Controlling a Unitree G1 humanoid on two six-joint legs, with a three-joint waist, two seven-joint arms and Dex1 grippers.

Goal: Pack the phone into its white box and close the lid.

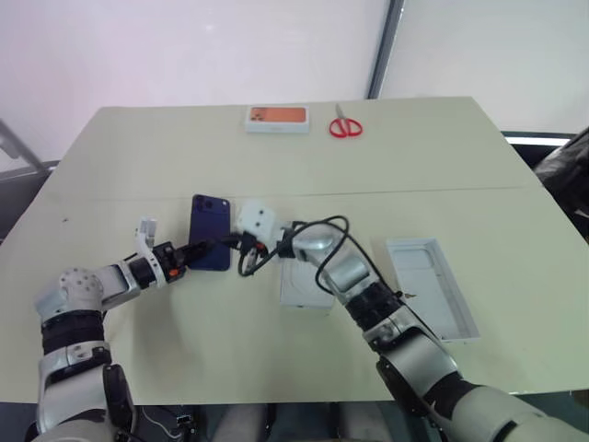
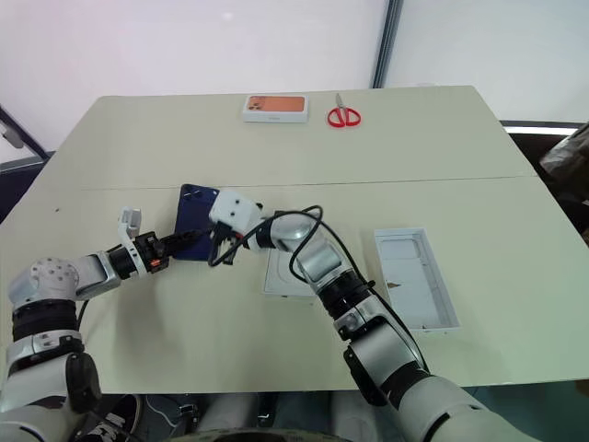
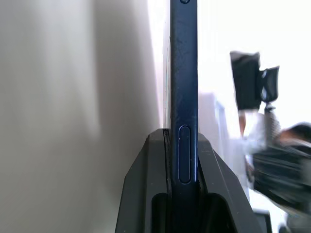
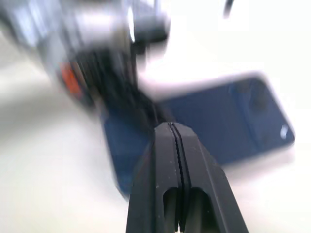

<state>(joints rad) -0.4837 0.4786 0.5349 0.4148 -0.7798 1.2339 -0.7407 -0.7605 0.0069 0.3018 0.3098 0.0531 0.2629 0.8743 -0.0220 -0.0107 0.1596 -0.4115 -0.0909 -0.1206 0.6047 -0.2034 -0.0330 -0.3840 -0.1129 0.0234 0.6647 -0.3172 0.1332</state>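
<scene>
Pinching the phone by its edge is the left claw; the right claw is pressed together, empty.

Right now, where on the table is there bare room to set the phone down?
Bare table lies between the phone and the orange-faced box, and along the near edge. It is crowded around the phone, where both pincers meet.

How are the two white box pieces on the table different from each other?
The white box is partly hidden under the right arm; the lid lies in plain sight, farther to the robot's right. The lid looks larger and deeper-walled; the white box looks shallower. Both are white, rectangular, open side up and hold nothing.
</scene>
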